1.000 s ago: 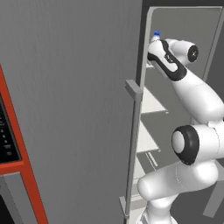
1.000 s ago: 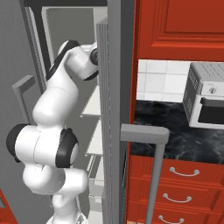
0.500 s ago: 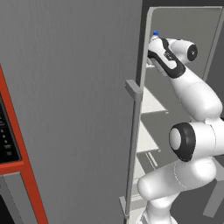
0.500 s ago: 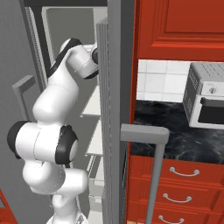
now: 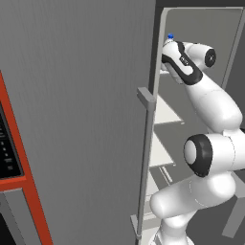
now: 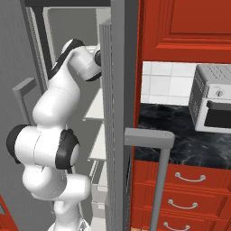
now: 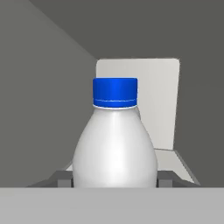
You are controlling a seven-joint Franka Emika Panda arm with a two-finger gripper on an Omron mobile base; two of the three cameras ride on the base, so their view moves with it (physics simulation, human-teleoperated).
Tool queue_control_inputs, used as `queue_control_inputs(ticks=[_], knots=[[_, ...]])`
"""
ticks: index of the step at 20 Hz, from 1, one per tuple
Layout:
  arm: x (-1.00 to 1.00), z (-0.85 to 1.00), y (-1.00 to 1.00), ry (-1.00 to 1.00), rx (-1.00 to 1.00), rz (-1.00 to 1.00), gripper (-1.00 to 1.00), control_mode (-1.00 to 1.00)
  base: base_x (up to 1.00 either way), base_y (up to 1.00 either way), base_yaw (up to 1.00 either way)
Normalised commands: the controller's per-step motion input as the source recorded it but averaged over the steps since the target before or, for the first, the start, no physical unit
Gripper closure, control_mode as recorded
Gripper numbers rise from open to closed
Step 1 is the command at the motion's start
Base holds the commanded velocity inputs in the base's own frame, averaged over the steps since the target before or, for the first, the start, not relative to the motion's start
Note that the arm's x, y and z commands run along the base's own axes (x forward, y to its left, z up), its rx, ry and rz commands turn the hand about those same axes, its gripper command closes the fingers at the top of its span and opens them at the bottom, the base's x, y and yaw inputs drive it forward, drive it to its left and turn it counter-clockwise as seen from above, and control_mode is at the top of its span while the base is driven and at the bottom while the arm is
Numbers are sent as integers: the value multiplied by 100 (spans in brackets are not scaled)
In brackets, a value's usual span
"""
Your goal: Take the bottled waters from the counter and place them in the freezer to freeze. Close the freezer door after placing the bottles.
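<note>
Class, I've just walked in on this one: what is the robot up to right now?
The arm is reaching high into the open freezer, its end effector shut on a whitish bottle with a blue cap. The bottle is upright, with grey inner walls and a white panel behind it. The freezer door stands open. To the right, a toaster oven sits on the black counter.
</note>
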Motion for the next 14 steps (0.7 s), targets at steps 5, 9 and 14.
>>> queue_control_inputs(ticks=[5,9,14], knots=[[0,0,0,0,0,0,-100,-100,0,0,0],[-1,0,0,-1,0,0,-100,-100,0,0,0],[-19,9,0,0,0,0,-100,-100,0,0,0]])
